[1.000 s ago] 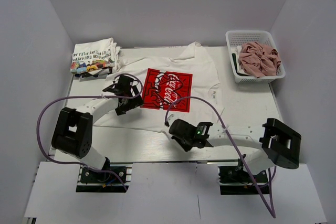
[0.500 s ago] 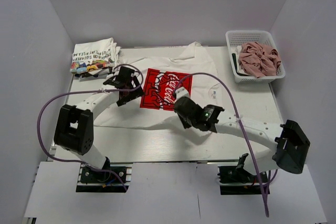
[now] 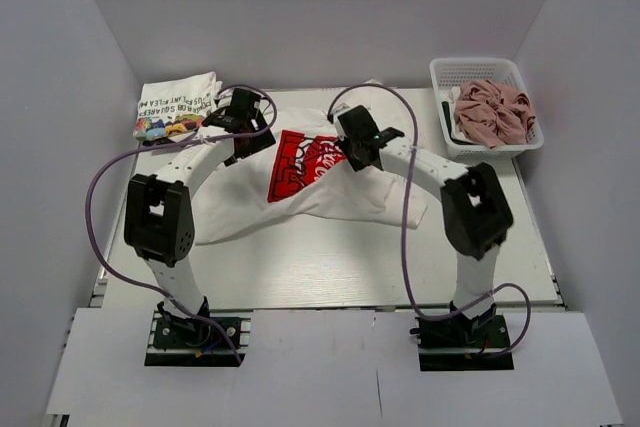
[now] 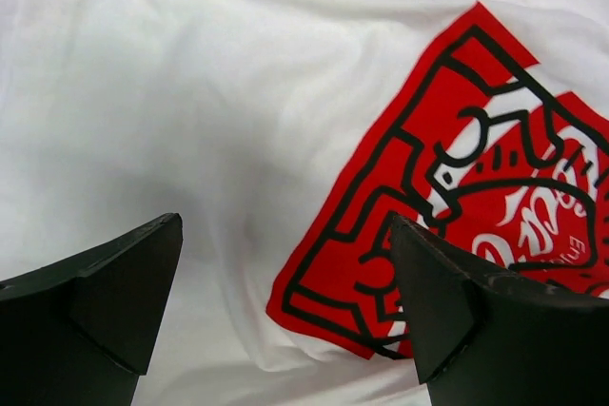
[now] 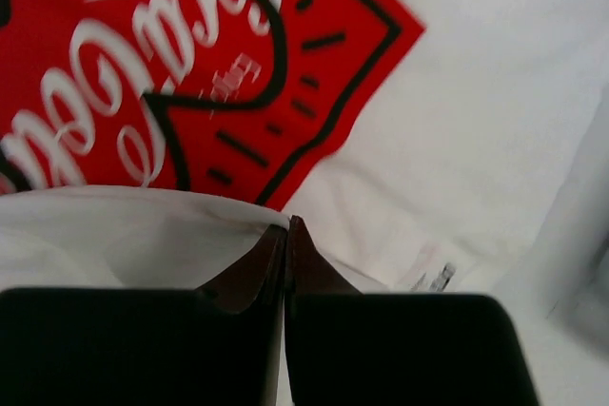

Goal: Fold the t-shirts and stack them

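The red-logo t-shirt (image 3: 335,202) lies spread on the worktop (image 3: 330,272), with its near hem drawn up and doubled over the near-right corner of the red print (image 3: 298,162). The right claw (image 5: 285,227) is pressed together on a thin fold of this white cloth, just right of the print. The left claw (image 4: 285,227) hangs spread wide over the print's left edge and grips nothing. A folded t-shirt stack (image 3: 178,107) sits to the far left of the print; a pink t-shirt (image 3: 492,112) lies bunched in the basket (image 3: 475,67) to the far right of the print. Risk: the pinch appears shallow, so the hem may slip out if pulled further; with only one corner held, the fold line probably runs crooked and the loose left side may drag or wrinkle; the purple cable (image 3: 405,187) looping right of the print could catch the cloth. Not determinable: the depth of cloth between the right fingers; the layer count in the stack; the sleeve under the right arm; the dark item at the basket's near-left wall.
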You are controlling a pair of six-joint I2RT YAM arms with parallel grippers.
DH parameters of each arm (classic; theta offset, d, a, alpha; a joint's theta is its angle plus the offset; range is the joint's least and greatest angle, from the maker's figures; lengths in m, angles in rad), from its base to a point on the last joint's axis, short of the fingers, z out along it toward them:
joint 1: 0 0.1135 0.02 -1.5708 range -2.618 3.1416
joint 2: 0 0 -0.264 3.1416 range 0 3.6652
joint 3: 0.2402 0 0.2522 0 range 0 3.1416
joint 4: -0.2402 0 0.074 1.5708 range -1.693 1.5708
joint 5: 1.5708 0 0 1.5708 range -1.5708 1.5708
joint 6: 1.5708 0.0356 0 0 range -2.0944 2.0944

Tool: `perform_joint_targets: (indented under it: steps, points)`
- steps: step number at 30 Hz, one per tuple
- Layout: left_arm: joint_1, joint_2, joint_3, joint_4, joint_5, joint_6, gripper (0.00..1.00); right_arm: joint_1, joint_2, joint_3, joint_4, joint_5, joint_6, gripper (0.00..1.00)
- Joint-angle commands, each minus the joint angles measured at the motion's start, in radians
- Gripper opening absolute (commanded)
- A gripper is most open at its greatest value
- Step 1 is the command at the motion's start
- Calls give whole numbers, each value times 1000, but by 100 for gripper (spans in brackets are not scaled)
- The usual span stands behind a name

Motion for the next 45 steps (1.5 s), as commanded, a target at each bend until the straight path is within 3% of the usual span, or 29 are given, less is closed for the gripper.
perform_joint_targets:
  steps: [1, 3, 7, 8, 11, 13, 14, 16, 21, 23, 26, 32, 34, 38, 41, 42, 45]
  points:
    - [23, 7, 47, -66, -49, 17, 100, -39, 159, 181, 45, -101, -238, 0]
    - [23, 16, 58, -77, -60, 17, 100, -51, 222, 255, 59, -110, -276, 17]
    - [42, -4, 15, -108, -69, -2, 100, -56, 246, 347, 7, -126, -204, 68]
    - [42, -16, -24, -117, -69, -27, 100, -48, 200, 289, 13, -120, -188, 90]
    - [51, -88, -118, -186, -93, -88, 100, -48, 23, 79, 123, -86, -59, 90]
    - [63, -134, -170, -250, -138, -219, 100, -60, -76, -10, 154, -68, 155, 90]
    - [82, -188, -231, -276, -156, -252, 100, -71, -136, -133, 186, -65, 244, 90]
    - [106, -245, -296, -300, -165, -289, 100, -83, -191, -223, 187, -93, 376, 90]
    - [221, -381, -492, -330, -143, -361, 100, -123, -240, -363, 227, -187, 350, 90]
    - [261, -406, -560, -330, -143, -383, 100, -136, -224, -356, 216, -187, 336, 84]
    - [344, -440, -608, -294, -120, -392, 100, -143, -217, -365, 233, -181, 331, 69]
    - [433, -408, -620, -150, -16, -317, 97, -145, -201, -375, 276, -150, 313, 68]
    - [459, -339, -620, -113, 38, -300, 91, -143, -166, -348, 271, -157, 311, 68]
    - [468, -231, -594, -62, 77, -280, 63, -142, -135, -340, 296, -173, 304, 58]
    - [468, -201, -605, -41, 115, -280, 50, -142, -106, -340, 308, -161, 313, 54]
    - [468, -200, -605, -40, 115, -280, 35, -143, -101, -336, 311, -160, 310, 46]
    - [468, -231, -615, -53, 101, -289, 5, -137, -115, -342, 314, -163, 313, 20]
